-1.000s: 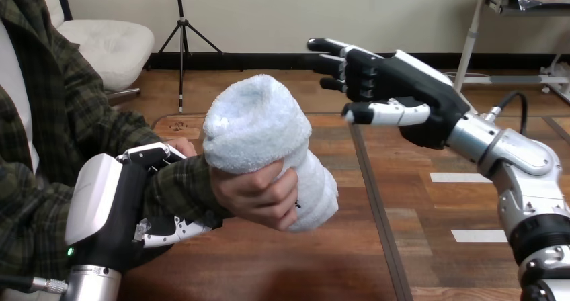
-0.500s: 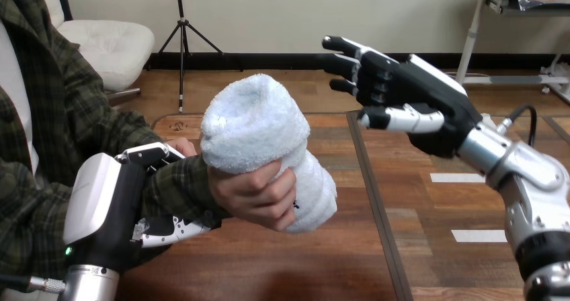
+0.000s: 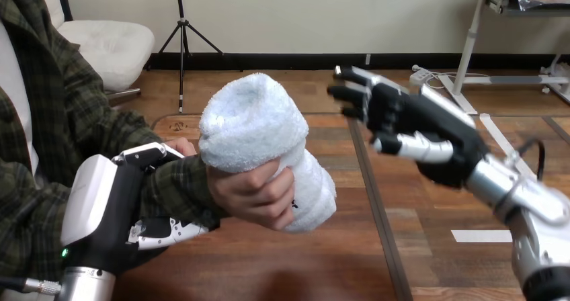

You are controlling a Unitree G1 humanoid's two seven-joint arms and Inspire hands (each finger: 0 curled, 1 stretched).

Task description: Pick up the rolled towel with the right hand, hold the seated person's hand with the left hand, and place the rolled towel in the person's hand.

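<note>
The right hand (image 3: 410,123) has drifted down and right, fingers spread, empty; the rolled towel (image 3: 252,123) sits gripped in the person's hand (image 3: 252,197), so I'd back off slow, left hand (image 3: 111,207) curled round the person's wrist (image 3: 181,187).
</note>
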